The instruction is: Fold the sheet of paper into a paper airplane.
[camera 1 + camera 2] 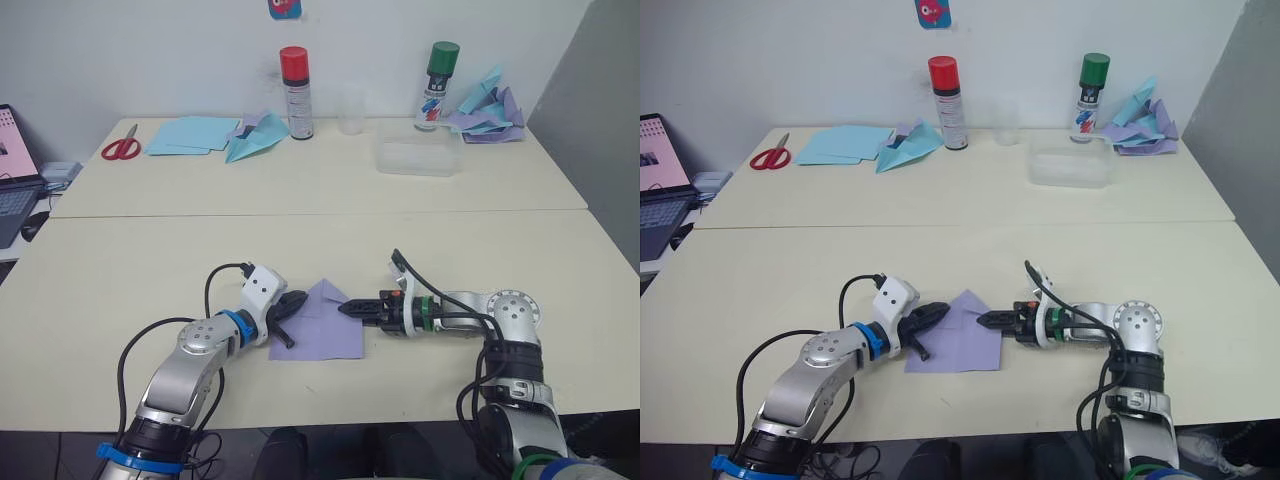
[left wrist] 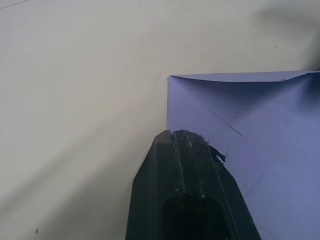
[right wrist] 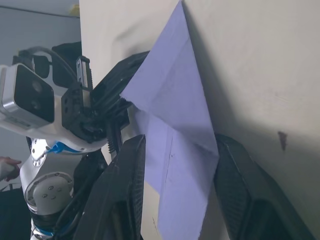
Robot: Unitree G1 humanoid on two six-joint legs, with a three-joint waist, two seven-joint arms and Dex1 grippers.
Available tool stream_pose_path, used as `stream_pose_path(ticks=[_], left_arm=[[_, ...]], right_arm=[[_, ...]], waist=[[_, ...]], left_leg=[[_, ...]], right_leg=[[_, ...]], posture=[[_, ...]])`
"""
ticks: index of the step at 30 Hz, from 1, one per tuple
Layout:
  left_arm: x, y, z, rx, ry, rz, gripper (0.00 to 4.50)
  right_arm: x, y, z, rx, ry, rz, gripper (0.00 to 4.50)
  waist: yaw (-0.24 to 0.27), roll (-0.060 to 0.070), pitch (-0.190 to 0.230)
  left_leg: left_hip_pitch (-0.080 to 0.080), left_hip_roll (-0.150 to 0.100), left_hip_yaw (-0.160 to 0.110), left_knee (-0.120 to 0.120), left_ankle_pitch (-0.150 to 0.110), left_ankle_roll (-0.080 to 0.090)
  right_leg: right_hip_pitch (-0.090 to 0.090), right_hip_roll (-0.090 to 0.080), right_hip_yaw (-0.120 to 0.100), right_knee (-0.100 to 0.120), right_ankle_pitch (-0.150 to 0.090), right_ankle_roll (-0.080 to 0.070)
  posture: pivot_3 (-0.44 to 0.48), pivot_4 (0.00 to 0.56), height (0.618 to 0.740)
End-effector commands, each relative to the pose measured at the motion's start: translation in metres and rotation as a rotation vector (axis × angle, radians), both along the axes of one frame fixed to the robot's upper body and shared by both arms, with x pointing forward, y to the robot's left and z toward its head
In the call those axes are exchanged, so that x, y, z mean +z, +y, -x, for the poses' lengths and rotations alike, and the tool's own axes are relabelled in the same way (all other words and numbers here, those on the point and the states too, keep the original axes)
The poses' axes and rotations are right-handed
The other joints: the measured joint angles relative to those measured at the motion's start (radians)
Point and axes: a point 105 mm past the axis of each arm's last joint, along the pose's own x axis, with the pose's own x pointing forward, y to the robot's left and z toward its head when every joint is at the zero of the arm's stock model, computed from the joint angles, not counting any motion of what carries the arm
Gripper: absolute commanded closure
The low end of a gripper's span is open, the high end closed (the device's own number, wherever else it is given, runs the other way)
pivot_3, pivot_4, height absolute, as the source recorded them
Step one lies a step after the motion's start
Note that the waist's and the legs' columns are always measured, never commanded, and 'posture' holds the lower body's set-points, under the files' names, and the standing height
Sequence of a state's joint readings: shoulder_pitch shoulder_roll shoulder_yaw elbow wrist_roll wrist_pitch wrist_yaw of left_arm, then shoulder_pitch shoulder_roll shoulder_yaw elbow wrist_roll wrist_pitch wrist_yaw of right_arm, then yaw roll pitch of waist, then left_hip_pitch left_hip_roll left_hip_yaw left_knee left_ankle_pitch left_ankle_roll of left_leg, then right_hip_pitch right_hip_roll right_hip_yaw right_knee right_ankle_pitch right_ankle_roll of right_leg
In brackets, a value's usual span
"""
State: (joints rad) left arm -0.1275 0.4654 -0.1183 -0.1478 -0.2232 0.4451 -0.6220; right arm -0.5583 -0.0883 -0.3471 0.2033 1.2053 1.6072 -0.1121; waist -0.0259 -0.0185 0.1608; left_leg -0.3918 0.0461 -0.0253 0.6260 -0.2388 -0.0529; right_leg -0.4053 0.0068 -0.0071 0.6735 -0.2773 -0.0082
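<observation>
Left gripper (image 1: 290, 305) pressed together on lavender sheet of paper's (image 1: 325, 330) left edge; right gripper (image 1: 352, 309) spread astride its folded right flap; matte cream table (image 1: 150, 270); blue paper plane (image 1: 250, 140) far off.

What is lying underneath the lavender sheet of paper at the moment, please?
The sheet of paper lies on the cream table, its far corners folded in. Whatever it covers is hidden; both grippers meet its edges.
</observation>
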Motion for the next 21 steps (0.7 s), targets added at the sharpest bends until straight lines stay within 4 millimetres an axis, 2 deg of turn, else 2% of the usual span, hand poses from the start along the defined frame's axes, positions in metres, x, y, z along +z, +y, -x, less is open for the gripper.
stream_pose_path(ticks=[1, 6, 12, 20, 21], left_arm=[[-0.0285, 0.0026, 0.0101, 0.011, 0.103, -0.039, 4.5], [-0.0286, 0.0016, 0.01, 0.008, 0.103, -0.036, 4.5], [-0.0277, 0.0018, 0.0075, 0.006, 0.099, -0.041, 4.5], [-0.0278, 0.0033, 0.008, 0.007, 0.099, -0.044, 4.5], [-0.0279, 0.0029, 0.0084, 0.007, 0.099, -0.043, 4.5]], right_arm=[[0.0153, -0.0058, -0.0076, -0.02, -0.037, -0.041, 2.53], [0.0176, -0.0056, -0.0117, -0.043, -0.028, -0.064, 2.53], [0.0102, 0.0007, -0.006, -0.024, -0.012, -0.04, 2.53], [0.0101, 0.0009, -0.0057, -0.025, -0.008, -0.047, 2.53], [0.0099, 0.0003, -0.0062, -0.03, -0.006, -0.048, 2.69]], waist=[[0.0, 0.0, 0.0], [0.0, 0.0, 0.0], [0.0, 0.001, 0.0], [0.0, 0.001, 0.0], [0.0, 0.001, 0.0]], left_leg=[[0.0, 0.0, 0.0, 0.0, 0.0, 0.0], [0.0, 0.0, 0.0, 0.0, 0.0, 0.0], [-0.001, 0.0, 0.0, 0.0, 0.0, 0.0], [-0.001, 0.0, 0.0, 0.0, 0.0, 0.0], [-0.001, 0.0, 0.0, 0.0, 0.0, 0.0]], right_leg=[[0.0, 0.0, 0.0, 0.0, 0.0, 0.0], [0.0, 0.0, 0.0, 0.0, 0.0, 0.0], [0.0, 0.0, 0.0, 0.0, 0.0, 0.0], [0.0, 0.0, 0.0, 0.0, 0.0, 0.0], [0.0, 0.0, 0.0, 0.0, 0.0, 0.0]], posture=[[0.0, 0.15, 0.74], [0.0, 0.15, 0.74], [0.0, 0.15, 0.74], [0.0, 0.15, 0.74], [0.0, 0.15, 0.74]])
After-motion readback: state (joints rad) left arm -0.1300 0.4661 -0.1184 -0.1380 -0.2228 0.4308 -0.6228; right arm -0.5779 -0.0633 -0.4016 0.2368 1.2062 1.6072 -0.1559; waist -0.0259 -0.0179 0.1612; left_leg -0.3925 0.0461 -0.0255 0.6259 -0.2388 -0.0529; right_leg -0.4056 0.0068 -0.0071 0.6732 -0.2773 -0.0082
